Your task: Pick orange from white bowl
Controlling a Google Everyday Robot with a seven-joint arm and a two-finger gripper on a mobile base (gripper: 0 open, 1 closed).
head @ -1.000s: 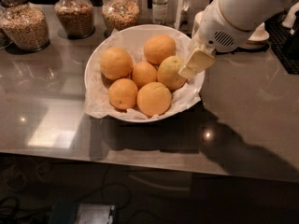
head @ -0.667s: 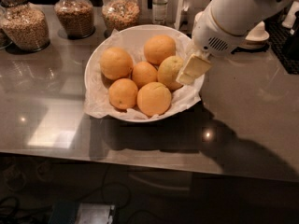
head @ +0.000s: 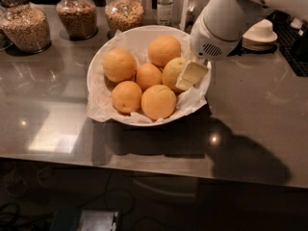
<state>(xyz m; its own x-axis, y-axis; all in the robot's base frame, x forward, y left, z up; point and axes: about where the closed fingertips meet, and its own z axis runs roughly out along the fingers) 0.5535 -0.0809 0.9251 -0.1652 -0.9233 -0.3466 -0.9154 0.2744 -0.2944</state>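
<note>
The wide white bowl, lined with crinkled white paper, stands on the grey counter and holds several oranges. The duller, yellower orange lies at the bowl's right side, against the brighter oranges. My gripper reaches down from the upper right on its white arm and is still moving in over the right side of the dull orange, just inside the bowl's right rim. The part of the gripper behind the fruit is hidden. The orange sits in the bowl.
Three glass jars of grains and a small bottle stand behind the bowl. Stacked small white bowls and plates sit at the back right beside a dark rack. The counter's front edge runs below the bowl.
The gripper has moved slightly down and left, closer to the dull orange. The oranges and the bowl have not moved.
</note>
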